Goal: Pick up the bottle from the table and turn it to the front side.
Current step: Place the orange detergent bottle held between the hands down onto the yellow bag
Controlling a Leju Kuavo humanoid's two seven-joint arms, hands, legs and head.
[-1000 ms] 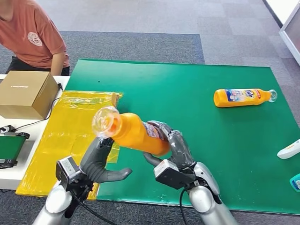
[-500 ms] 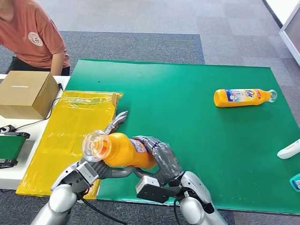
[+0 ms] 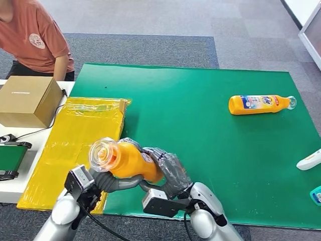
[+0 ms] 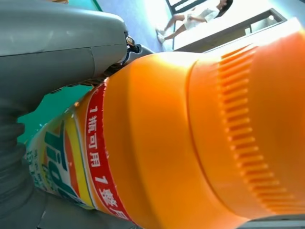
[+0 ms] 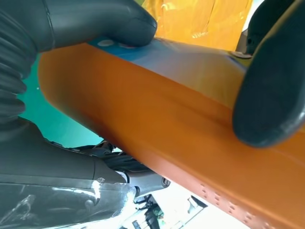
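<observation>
An orange bottle (image 3: 133, 160) with a clear cap (image 3: 102, 154) is held off the green mat (image 3: 212, 145) near its front left corner, cap to the left. My right hand (image 3: 171, 171) grips its base end. My left hand (image 3: 112, 179) wraps the neck end, fingers over the top and thumb beneath. In the left wrist view the bottle (image 4: 187, 133) shows a red and yellow label (image 4: 72, 164) beside my thumb (image 4: 54, 43). In the right wrist view the bottle (image 5: 162, 138) lies between my thumb (image 5: 93, 19) and a fingertip (image 5: 273, 95). A second orange bottle (image 3: 260, 104) lies on its side at the mat's far right.
A yellow plastic sheet (image 3: 71, 135) lies left of the mat. A cardboard box (image 3: 28, 100) stands on the white table (image 3: 11, 186) at left, with a seated person (image 3: 34, 40) behind it. A white object (image 3: 308, 160) and a teal object (image 3: 316, 195) sit at the right edge.
The bottle and my right hand moved left and nearer to me. My left hand spread its fingers beside the bottle, then closed them around the neck end.
</observation>
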